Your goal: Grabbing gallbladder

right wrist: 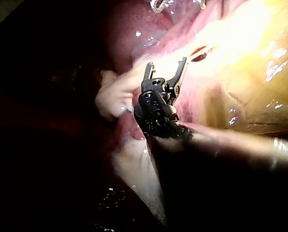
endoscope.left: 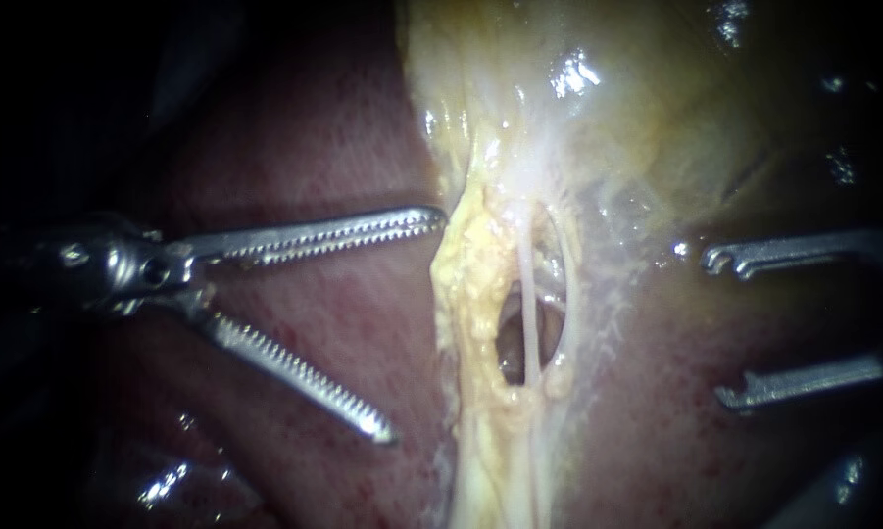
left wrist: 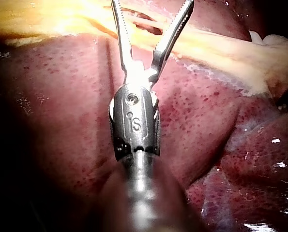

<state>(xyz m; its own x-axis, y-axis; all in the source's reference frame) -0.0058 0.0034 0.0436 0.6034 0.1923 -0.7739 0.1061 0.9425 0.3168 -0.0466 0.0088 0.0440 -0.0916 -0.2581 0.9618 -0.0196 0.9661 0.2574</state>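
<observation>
Steel, toothed and bright, my left instrument (endoscope.left: 414, 324) lay over the dark red liver (endoscope.left: 304, 137) with its jaws spread wide, gripping nothing. The upper jaw's tip sat at the edge of the yellow fatty strip (endoscope.left: 470, 294) (touching it or just short of it, I could not tell), while the lower jaw hung over bare liver. The gallbladder (endoscope.left: 657, 108), pale and glistening, lay above that strip toward the upper right of the endoscope view, apart from both instruments. A thin pale tube (endoscope.left: 529, 294) crossed a small window in the strip. My right instrument (endoscope.left: 717, 328) stood on the strip's far side, its jaws likewise parted and empty. From the left wrist camera, my spread jaws pointed at the strip just ahead of them.
</observation>
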